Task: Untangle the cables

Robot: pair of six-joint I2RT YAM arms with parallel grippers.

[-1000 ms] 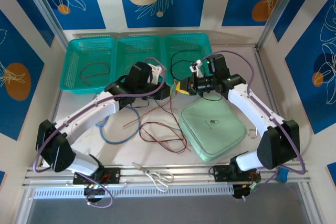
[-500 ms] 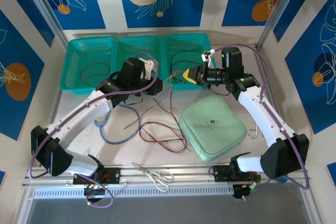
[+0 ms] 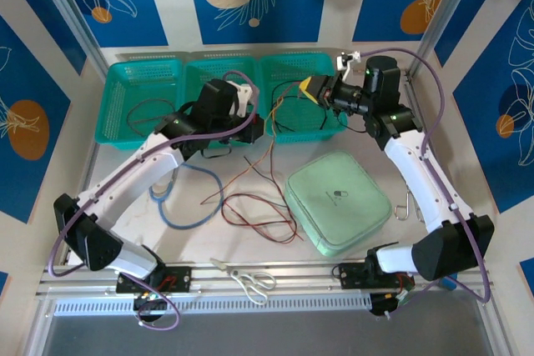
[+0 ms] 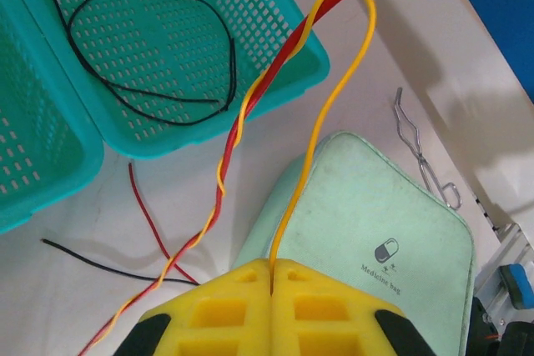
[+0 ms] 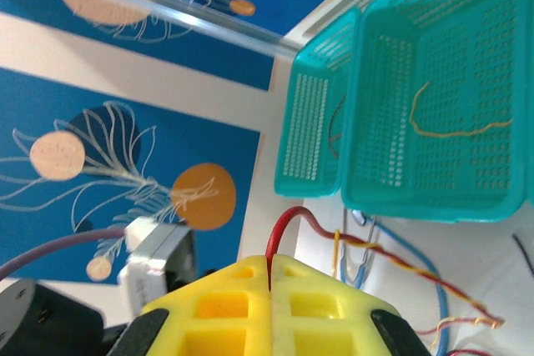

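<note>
My left gripper point(image 4: 273, 269) is shut on a yellow cable point(image 4: 321, 122), which rises and twists round a red cable point(image 4: 275, 64). My right gripper point(image 5: 269, 266) is shut on the end of that red cable point(image 5: 288, 218); the twisted red-and-yellow stretch point(image 5: 409, 271) runs off to the right. From above, the left gripper point(image 3: 260, 128) hangs before the middle basket and the right gripper point(image 3: 313, 89) over the right basket, with the twisted strand point(image 3: 279, 110) between them. More red cable point(image 3: 250, 206) lies looped on the table. A loose black cable point(image 4: 100, 260) lies by it.
Three teal baskets point(image 3: 140, 135) line the back; one holds a black cable point(image 4: 150, 56), another a tan-yellow cable point(image 5: 455, 129). A mint medicine bag point(image 3: 338, 200) lies centre-right, a metal clip point(image 3: 403, 206) beside it. A blue stethoscope point(image 3: 188, 202) lies left, scissors point(image 3: 250, 277) at the front edge.
My right gripper has risen and drawn back to the right, over the right basket, with the red cable. The left gripper has shifted slightly back. The strand between them is stretched longer.
</note>
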